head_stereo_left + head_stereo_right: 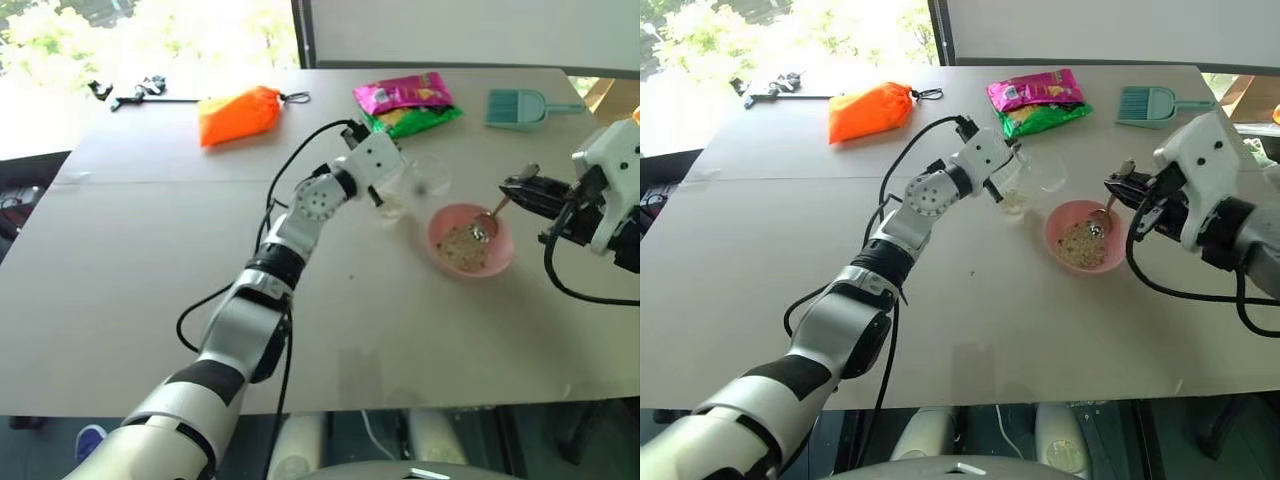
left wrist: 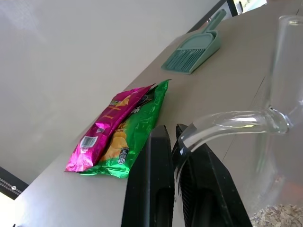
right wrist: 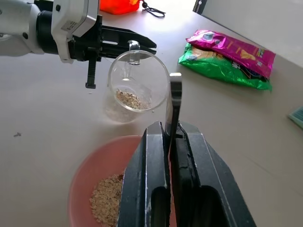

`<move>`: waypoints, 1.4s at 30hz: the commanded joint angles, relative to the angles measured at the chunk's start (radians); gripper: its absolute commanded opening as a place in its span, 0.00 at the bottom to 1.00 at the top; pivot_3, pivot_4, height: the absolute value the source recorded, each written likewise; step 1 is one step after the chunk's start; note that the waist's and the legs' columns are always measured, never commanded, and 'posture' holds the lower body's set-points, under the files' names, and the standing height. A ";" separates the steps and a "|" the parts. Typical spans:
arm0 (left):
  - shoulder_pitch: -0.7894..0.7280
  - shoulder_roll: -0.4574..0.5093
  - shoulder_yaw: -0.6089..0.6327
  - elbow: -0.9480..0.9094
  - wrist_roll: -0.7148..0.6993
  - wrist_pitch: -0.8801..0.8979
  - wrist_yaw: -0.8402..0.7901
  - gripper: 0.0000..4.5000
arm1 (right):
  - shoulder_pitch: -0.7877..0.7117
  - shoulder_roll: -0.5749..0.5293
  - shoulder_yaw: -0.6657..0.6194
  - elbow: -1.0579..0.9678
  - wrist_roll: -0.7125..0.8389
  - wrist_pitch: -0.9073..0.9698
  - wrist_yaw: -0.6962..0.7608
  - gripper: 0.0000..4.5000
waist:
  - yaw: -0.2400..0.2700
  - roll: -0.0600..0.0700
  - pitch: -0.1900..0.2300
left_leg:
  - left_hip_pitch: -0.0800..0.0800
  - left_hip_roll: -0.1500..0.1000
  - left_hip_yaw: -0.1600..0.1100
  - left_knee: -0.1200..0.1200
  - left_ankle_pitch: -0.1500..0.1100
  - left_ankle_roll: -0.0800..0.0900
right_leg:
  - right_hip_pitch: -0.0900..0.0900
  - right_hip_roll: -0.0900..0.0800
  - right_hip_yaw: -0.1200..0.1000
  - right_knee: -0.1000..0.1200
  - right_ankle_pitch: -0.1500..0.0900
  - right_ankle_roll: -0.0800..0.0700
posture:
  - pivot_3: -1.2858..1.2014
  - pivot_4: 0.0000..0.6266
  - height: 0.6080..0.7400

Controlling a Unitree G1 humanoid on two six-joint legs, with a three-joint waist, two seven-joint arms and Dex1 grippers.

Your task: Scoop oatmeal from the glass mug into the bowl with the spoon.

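Observation:
My left gripper is shut on the thin handle of the glass mug. The mug is tipped above the table just left of the pink bowl. A little oatmeal lies inside the mug, and a bigger pale heap of oatmeal lies in the bowl. From the right, my right gripper is shut on the handle of the silver spoon. The spoon's oval end dips into the bowl over the flakes. In the right wrist view the spoon handle sticks up between the shut fingers.
Pink and green snack bags and a teal dustpan-like scoop lie at the back right. An orange pouch and small black items sit at the back left. The table's front edge runs below the bowl.

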 commanded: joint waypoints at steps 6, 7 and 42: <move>0.101 0.020 0.093 -0.273 -0.116 0.169 -0.015 0.01 | -0.301 0.206 -0.192 0.303 0.686 0.048 -0.393 0.00 | -0.006 -0.001 0.001 | 0.001 0.000 0.002 0.000 0.000 0.000 | 0.001 -0.001 0.002 0.001 0.000 0.000 | 0.52 0.24 1.00; 0.114 0.022 0.094 -0.298 -0.118 0.189 -0.013 0.01 | -0.336 0.218 -0.178 0.312 0.733 0.048 -0.433 0.00 | -0.006 -0.001 0.000 | 0.001 0.001 0.001 0.000 0.000 0.000 | 0.001 0.000 0.001 0.000 0.000 0.000 | 0.52 0.24 1.00; 0.360 -0.005 0.150 -0.803 -0.192 0.508 0.112 0.00 | -0.572 0.513 0.264 0.395 0.258 0.118 -0.230 0.34 | -0.008 0.000 0.000 | 0.001 0.000 -0.001 0.000 0.000 0.000 | 0.001 0.000 0.000 0.001 0.000 0.000 | 0.52 0.24 1.00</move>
